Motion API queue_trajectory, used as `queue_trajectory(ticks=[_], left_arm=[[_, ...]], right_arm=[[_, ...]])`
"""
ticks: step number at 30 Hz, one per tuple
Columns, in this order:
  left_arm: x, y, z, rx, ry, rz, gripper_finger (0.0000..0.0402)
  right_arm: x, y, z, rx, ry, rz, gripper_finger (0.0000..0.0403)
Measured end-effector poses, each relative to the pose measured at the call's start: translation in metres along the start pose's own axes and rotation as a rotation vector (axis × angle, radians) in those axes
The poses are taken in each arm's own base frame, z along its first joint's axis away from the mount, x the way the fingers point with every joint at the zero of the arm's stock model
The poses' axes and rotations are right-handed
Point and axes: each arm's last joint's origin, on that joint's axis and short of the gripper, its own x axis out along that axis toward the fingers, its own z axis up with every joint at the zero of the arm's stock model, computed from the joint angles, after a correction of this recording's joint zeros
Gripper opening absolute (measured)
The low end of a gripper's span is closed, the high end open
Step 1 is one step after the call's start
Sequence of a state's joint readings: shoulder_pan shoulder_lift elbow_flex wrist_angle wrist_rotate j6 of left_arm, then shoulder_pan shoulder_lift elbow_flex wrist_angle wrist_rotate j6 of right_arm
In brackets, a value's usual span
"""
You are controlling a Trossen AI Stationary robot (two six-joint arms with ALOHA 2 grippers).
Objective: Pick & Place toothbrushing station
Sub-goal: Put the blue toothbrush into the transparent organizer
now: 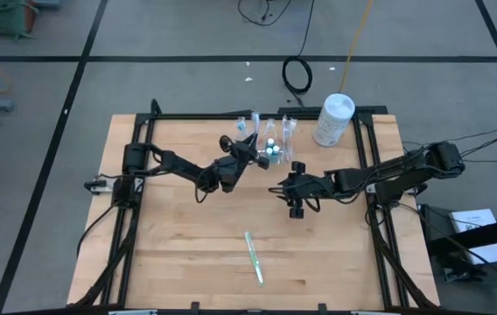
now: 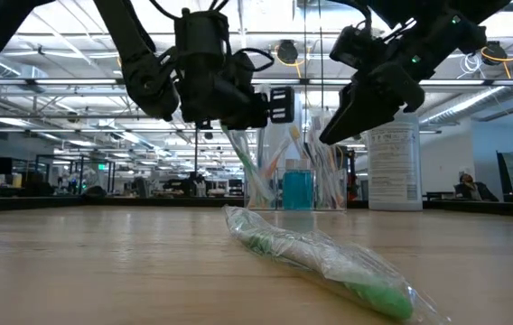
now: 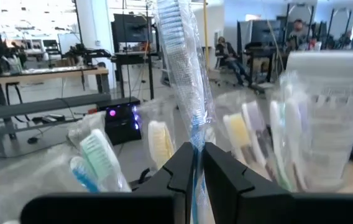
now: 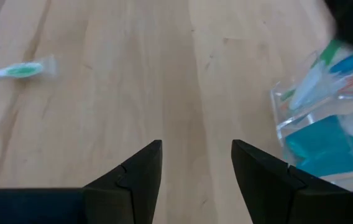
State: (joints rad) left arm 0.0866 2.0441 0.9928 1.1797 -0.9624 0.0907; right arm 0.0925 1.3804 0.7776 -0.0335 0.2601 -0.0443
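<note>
Nearest the low camera lies a green-handled toothbrush in clear wrapping (image 2: 329, 260), at six o'clock on the wooden table (image 1: 178, 254). At twelve o'clock stands the small clear plastic cup (image 1: 269, 144) of brushes. Beside it, the left gripper (image 3: 194, 167) pinches a wrapped blue-bristled toothbrush (image 3: 179, 68), perhaps partly in the cup. Right gripper (image 4: 196, 163) hovers half open, empty.

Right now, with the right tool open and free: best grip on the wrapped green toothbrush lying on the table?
Probably mid-handle, from straight above. The wrapped green toothbrush lies flat and alone on the table, running front to back, so turn the right tool to close across its narrow width. The wrapper looks loose; pinch the handle, not the film.
</note>
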Motion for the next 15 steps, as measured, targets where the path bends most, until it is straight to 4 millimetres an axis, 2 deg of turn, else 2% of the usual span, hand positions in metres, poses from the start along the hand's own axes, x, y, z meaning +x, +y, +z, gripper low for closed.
queue_trajectory(ticks=[5,8,15], left_arm=[[0.007,0.006,-0.001,0.005,-0.021,0.028,0.0035],[0.010,0.006,0.000,0.000,-0.033,-0.015,0.0035],[0.009,0.004,-0.015,0.065,0.068,-0.078,0.0035]], right_arm=[[0.002,-0.008,0.001,0.020,-0.008,-0.022,0.0185],[0.003,-0.013,0.000,0.032,-0.005,-0.034,0.0185],[0.005,-0.026,-0.001,0.038,0.006,-0.070,0.0185]])
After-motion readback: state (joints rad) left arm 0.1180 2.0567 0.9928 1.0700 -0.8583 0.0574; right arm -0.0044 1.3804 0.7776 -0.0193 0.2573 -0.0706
